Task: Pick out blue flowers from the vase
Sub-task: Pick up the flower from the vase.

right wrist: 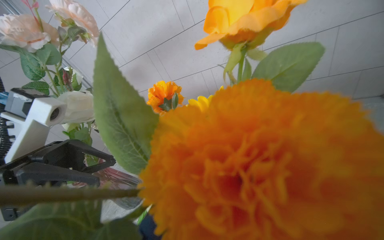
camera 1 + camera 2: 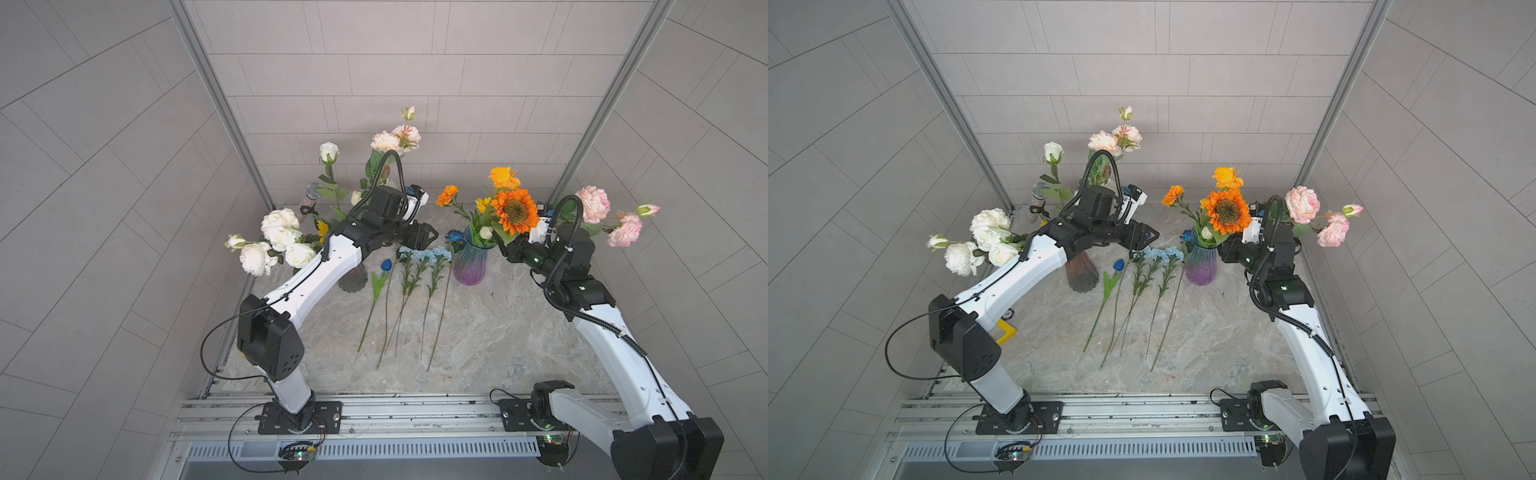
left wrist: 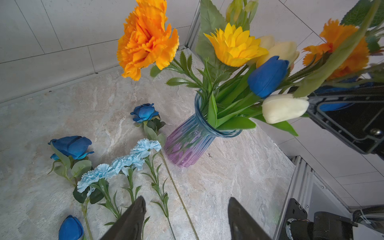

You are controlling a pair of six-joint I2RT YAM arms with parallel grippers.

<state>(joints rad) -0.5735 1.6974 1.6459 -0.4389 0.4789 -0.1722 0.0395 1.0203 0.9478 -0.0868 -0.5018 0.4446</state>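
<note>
A blue-to-purple glass vase point(image 2: 469, 266) point(image 3: 191, 141) stands at the back of the marble table. A dark blue tulip point(image 3: 268, 76) stands in it among orange, yellow and cream blooms. Left of the vase, several blue flowers lie in a row on the table: two dark blue roses point(image 3: 144, 112) point(image 3: 71, 146), light blue carnations point(image 2: 424, 254) point(image 3: 127, 162) and a blue tulip point(image 2: 386, 264) point(image 3: 70, 228). My left gripper point(image 2: 430, 235) point(image 3: 187, 204) hovers open and empty over their heads. My right gripper point(image 2: 503, 245) reaches into the bouquet from the right, its jaws hidden by the sunflower point(image 2: 515, 210).
A dark glass vase point(image 2: 353, 278) stands under my left arm, with white roses point(image 2: 282, 232) spreading to its left. Pink blooms point(image 2: 592, 203) hang behind my right arm, and more rise at the back point(image 2: 395, 139). A silver microphone-like object point(image 2: 311, 195) stands in the back left corner.
</note>
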